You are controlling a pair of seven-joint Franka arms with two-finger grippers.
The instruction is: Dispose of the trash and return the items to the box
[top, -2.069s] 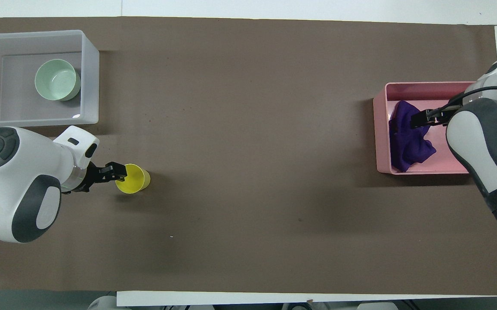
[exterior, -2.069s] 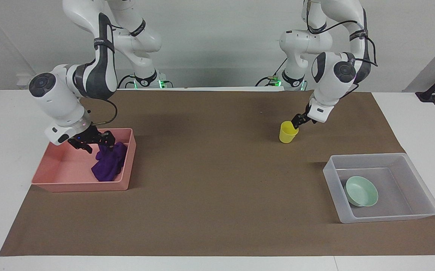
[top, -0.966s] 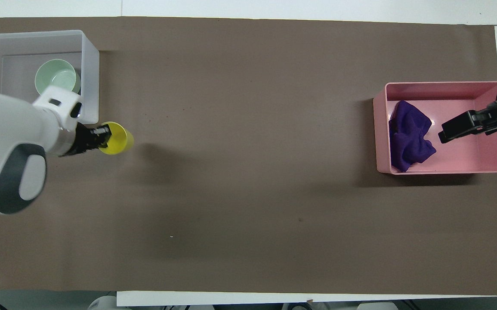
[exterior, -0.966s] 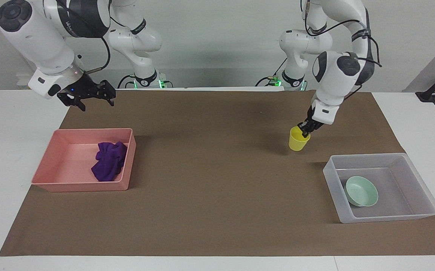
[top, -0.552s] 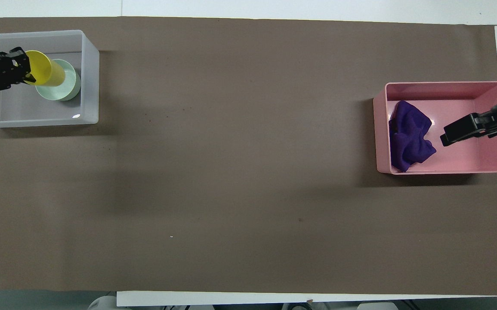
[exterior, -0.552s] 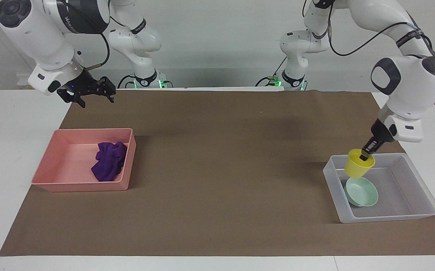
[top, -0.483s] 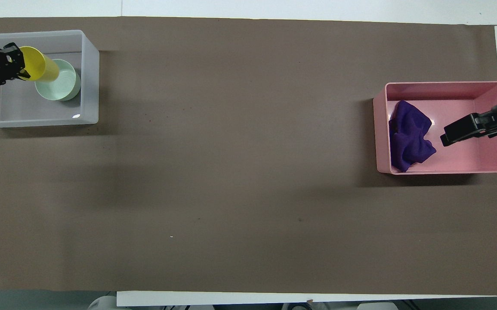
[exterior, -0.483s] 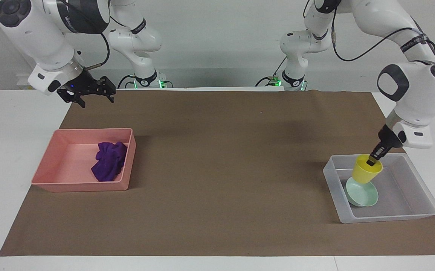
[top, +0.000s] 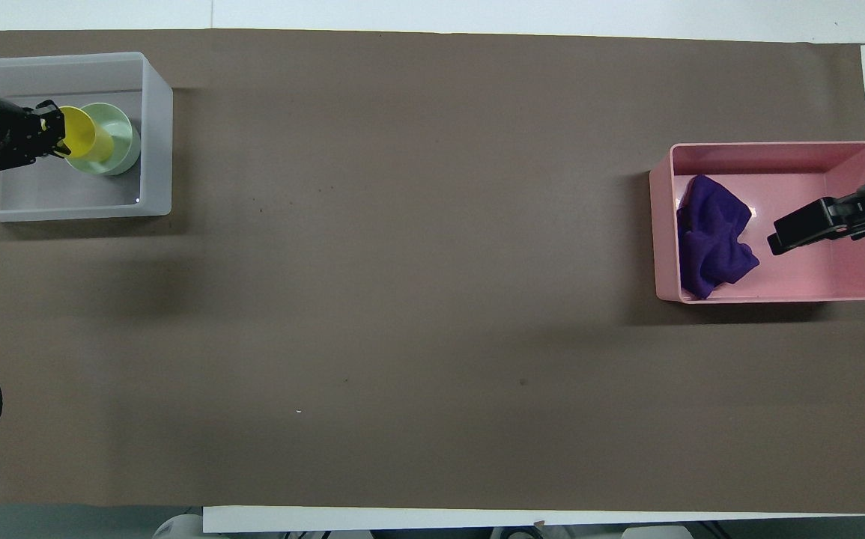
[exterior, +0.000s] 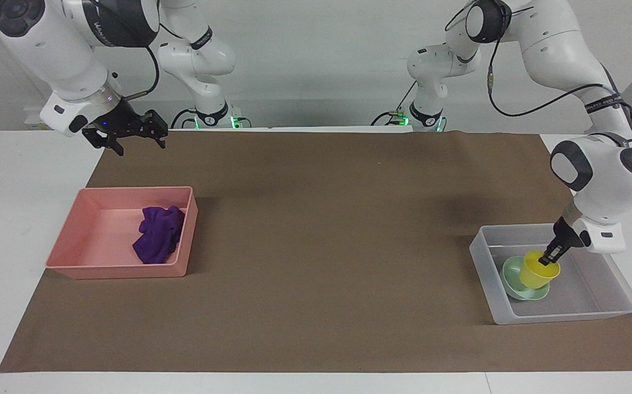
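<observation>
Grippers first, nearest the robots: the right gripper hangs high with its fingers spread wide and empty, waiting over the pink tray, where it also hung half a second ago. Inside that tray lies the purple cloth, against the wall toward the table's middle.

Farther out, at the left arm's end, the left gripper pinches the rim of the yellow cup, now lowered into the mint bowl inside the clear box; half a second ago the cup hung tilted above it.

By my judgement the cup is light, stiff and thin-walled, so a rim pinch suits it, though smooth plastic may slip.
</observation>
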